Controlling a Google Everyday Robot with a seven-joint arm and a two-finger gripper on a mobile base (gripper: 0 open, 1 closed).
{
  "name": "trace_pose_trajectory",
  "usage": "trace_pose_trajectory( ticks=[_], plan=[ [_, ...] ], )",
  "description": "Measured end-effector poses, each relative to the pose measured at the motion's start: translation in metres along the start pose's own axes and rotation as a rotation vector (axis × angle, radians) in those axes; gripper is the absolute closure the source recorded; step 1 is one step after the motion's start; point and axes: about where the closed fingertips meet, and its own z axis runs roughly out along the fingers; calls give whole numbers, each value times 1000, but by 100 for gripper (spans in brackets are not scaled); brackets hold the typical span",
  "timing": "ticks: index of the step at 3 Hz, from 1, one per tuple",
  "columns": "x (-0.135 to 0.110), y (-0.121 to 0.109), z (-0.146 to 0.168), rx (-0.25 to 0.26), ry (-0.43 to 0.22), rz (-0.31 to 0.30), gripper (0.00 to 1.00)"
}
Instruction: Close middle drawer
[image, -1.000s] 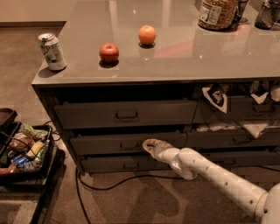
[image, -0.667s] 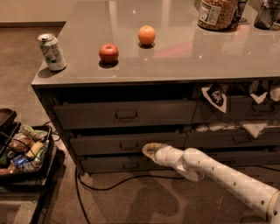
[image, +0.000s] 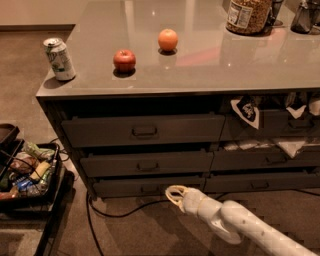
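Camera view: the middle drawer (image: 146, 159) sits below the red apple (image: 124, 60), second front down under the surface (image: 200, 65), and seems to be shut. The end effector (image: 175, 192) hovers lower again, right of the apple, beneath that front, holding nothing. I cannot tell how far open it is. The drawer looks rigid and likely slides easily. When it is open, push its flat front beside the pull handle (image: 148, 166) rather than gripping.
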Motion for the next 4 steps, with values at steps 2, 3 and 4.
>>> trace_pose_trajectory(
  ticks=[2,3,4],
  plan=[
    [-33,43,-78,-58,-13,42,100],
    [-49,71,-99,-205,41,73,100],
    [-55,101,-122,-233,90,108,100]
  ],
)
